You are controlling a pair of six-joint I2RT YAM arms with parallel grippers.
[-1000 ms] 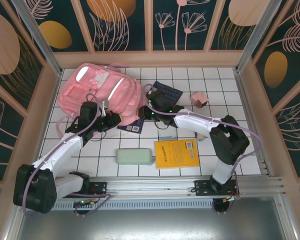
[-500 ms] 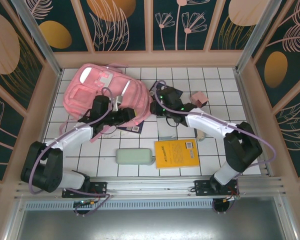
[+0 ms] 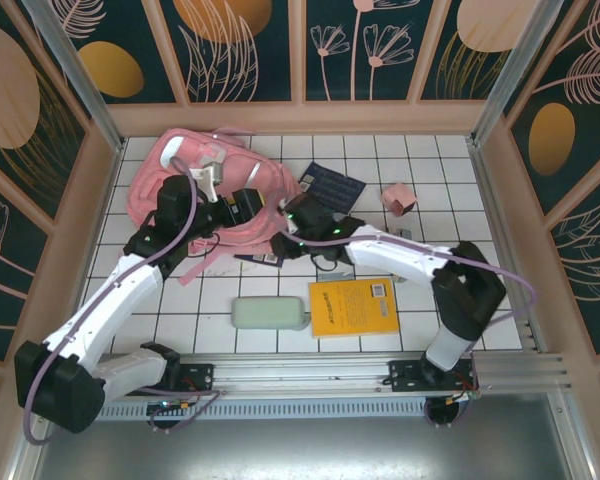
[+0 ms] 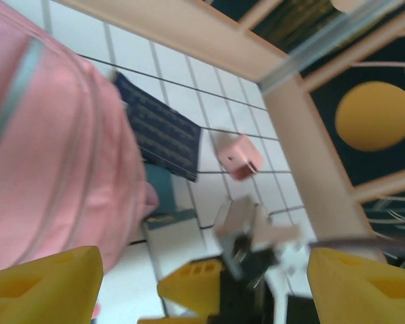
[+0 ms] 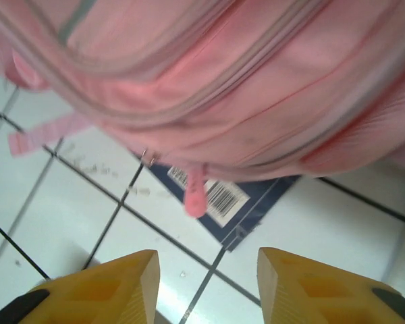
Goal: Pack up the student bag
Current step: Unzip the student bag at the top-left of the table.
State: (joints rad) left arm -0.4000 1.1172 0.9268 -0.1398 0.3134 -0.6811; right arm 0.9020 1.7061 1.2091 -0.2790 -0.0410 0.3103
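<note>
A white-tiled tabletop (image 3: 440, 160) is shown, walled in by dark panels painted with leaves. The student bag (image 3: 145, 185) is found slumped in the far left part of it, and everything else can be placed from there.

At the bag's right flank, the left end effector (image 4: 204, 270) is seen spread wide, with nothing held between its fingers. Just to the right of the bag's lower edge, the right end effector (image 5: 206, 260) is held at a middling gap, also with nothing in it. Straight ahead of it a pink zipper pull (image 5: 196, 192) is seen hanging from the bag's zip line. A dark barcoded book (image 5: 236, 196) is partly pinned under the bag's near edge.

Further right of the bag, a dark blue notebook (image 3: 332, 184) is laid flat, and beyond it a small pink box (image 3: 398, 198). Nearer than the bag, a pale green case (image 3: 270, 313) and a yellow book (image 3: 352, 306) lie unpacked.

The step in hand is judged to be getting the bag open, since nothing is gripped and no item is lifted. For the next move, the right fingers would need to be brought onto that pull and closed, while the fabric is steadied from the left side.
</note>
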